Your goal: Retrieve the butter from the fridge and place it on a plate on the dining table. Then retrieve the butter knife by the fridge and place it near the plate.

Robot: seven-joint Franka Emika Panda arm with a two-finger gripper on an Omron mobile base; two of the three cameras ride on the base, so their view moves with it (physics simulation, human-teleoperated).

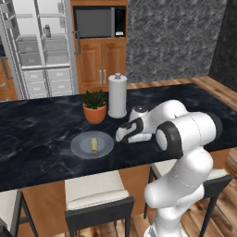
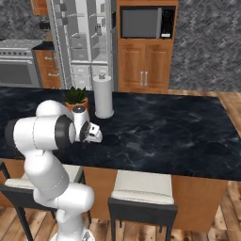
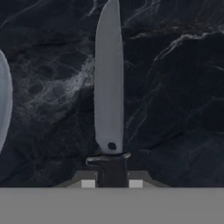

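Butter point(image 1: 94, 145) lies on the plate point(image 1: 105, 149), plate on the bench point(image 1: 41, 134), so pt 1 of the task looks done.

Butter knife point(image 3: 108, 83) is in the claw point(image 3: 112, 180): jaws together, clamped on the dark handle end, grey blade pointing away from the hand over the black marble. In the hand view the plate's rim shows at the left edge, so the knife sits just beside the plate, apart from it. Can't tell whether the blade rests on the bench or hangs a bit above it.

From the left base view the hand is low over the bench, just right of the plate, w/ the arm folded down over it. My read: pt 2 nearly done; what's left is letting go of the knife near the plate, then pulling the arm back.

Fridge point(image 1: 39, 46) stands open behind the bench, white shelves and drawers showing. Potted plant point(image 1: 95, 106) and paper towel roll point(image 1: 117, 96) stand behind the plate.

Writing: none legible. Microwave point(image 1: 99, 21) has a control panel but too small to read; no labels or brands on butter, knife or plate.
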